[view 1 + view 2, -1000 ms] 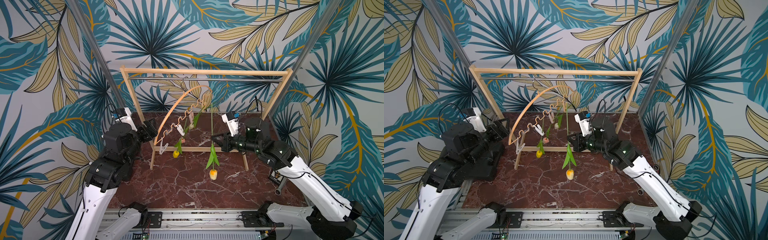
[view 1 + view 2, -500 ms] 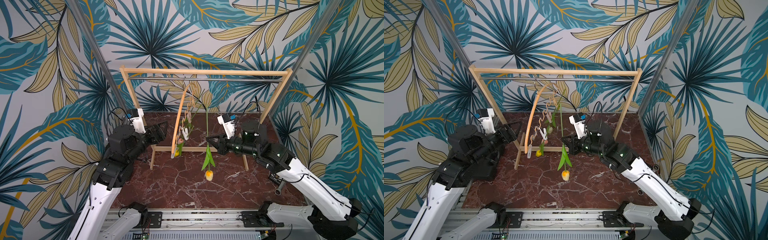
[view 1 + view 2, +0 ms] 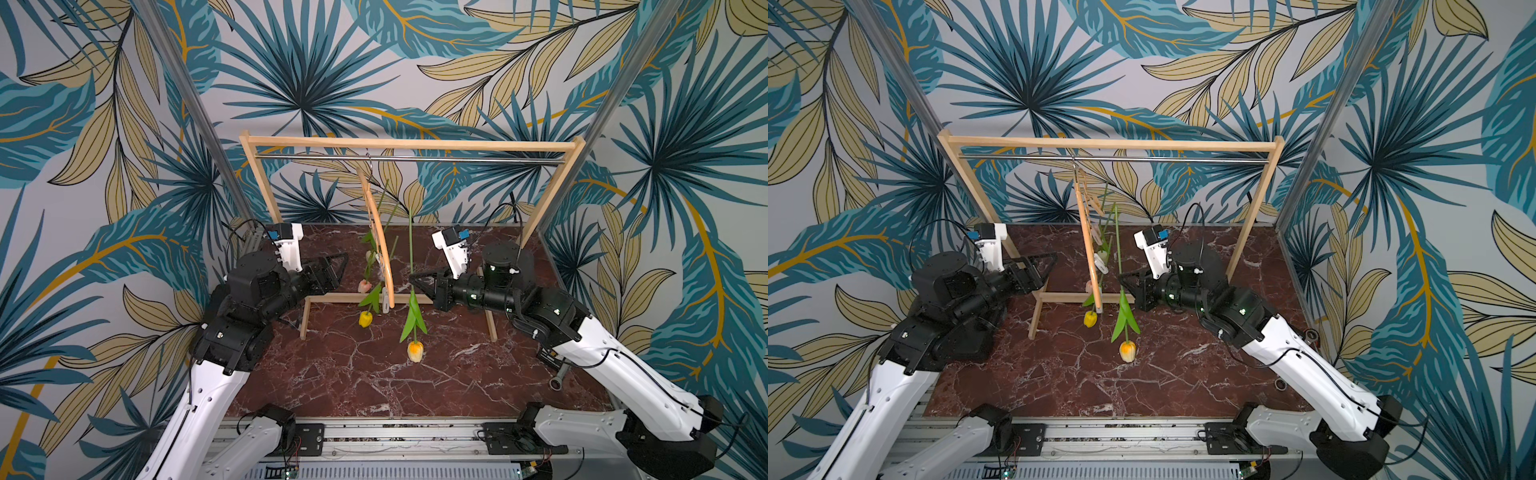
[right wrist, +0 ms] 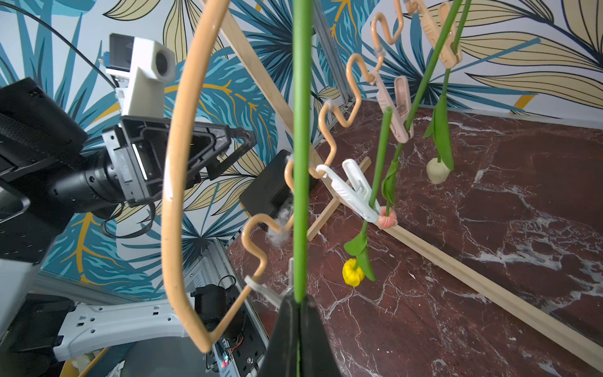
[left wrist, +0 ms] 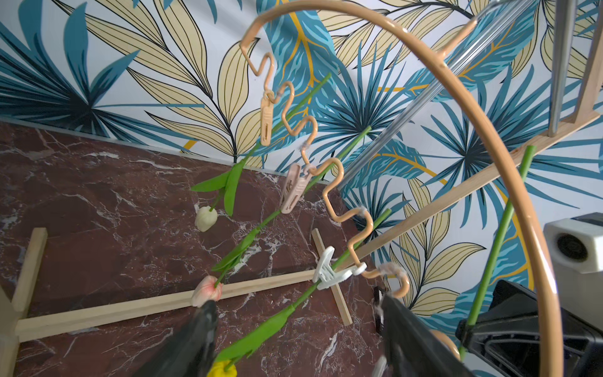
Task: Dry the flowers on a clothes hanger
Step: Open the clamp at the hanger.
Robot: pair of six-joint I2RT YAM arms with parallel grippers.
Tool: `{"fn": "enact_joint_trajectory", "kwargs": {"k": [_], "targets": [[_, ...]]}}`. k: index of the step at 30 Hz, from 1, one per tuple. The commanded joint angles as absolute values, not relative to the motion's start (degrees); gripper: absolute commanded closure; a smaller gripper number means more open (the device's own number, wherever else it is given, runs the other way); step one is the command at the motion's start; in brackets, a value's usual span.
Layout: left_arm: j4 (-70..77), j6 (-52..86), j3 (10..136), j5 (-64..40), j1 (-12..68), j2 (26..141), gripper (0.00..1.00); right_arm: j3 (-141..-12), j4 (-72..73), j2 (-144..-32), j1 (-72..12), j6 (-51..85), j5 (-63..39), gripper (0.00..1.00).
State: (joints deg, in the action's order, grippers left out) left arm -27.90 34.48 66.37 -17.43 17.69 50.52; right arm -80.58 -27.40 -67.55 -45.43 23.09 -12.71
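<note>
In both top views the clothes hanger [image 3: 380, 232] hangs by its hook from a metal rod [image 3: 457, 158], turned edge-on: a thin arc between the two arms. The wrist views open it up.

The left wrist view shows the wavy lower bar [image 5: 339, 220] ahead of the left end effector [image 5: 297, 302], whose fingers [image 5: 195, 339] stand wide apart and empty. Three tulips hang head-down from that bar: the cream-white tulip [image 5: 206, 218] farthest out, the pink tulip [image 5: 207, 291] nearer, and the yellow tulip [image 5: 223, 370] nearest, its stem in a white clothespin [image 5: 329, 269].

The right wrist view shows what the top views barely resolve — the right end effector [image 4: 298, 303] is closed tight on the green stem [image 4: 301, 130] of the yellow-orange tulip [image 3: 415, 351]. The stem rises straight up from its tips, just beside the bar's near end.

That tulip's head appears only in the top views, hanging below the right end effector, low over the marble tabletop [image 3: 353, 374] — whether it touches I cannot tell.
</note>
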Motion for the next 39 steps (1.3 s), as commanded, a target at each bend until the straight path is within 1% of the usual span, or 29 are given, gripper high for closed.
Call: {"fn": "enact_joint_trajectory", "kwargs": {"k": [1,7,13,16,19,24,30,35,39], "targets": [[-25.07,34.83,63.4,-21.13,17.3,49.77,0.21,-81.44,-26.89,-68.35,-45.7,21.89,-14.93,0.99],[-21.8,35.85,61.35,-23.73,17.31,49.18,0.2,-81.47,-27.68,-69.23,-45.7,21.04,-15.12,0.99],[-19.72,37.69,59.1,-25.75,17.52,49.54,0.21,-81.21,-28.27,-68.99,-45.7,20.5,-14.06,0.99],[-19.46,37.7,58.91,-25.97,18.94,50.68,0.25,-81.1,-28.81,-69.25,-45.7,20.3,-14.24,0.99],[-17.82,37.54,57.95,-26.36,21.35,51.18,0.25,-80.95,-29.17,-69.34,-45.7,20.05,-14.15,0.99],[-16.95,35.89,55.98,-27.46,24.63,51.03,0.25,-80.93,-29.44,-68.84,-45.7,19.79,-13.65,0.99],[-19.08,33.03,54.17,-30.52,26.03,50.66,0.25,-80.57,-30.06,-69.09,-45.7,19.84,-13.71,0.99],[-17.52,32.07,52.65,-33.43,27.06,50.17,0.25,-80.1,-29.54,-69.25,-45.7,20.19,-14.45,0.99],[-19.89,27.95,53.7,-34.32,27.31,51.31,0.26,-80.46,-29.49,-69.73,-45.7,20.45,-15.28,0.99]]}}
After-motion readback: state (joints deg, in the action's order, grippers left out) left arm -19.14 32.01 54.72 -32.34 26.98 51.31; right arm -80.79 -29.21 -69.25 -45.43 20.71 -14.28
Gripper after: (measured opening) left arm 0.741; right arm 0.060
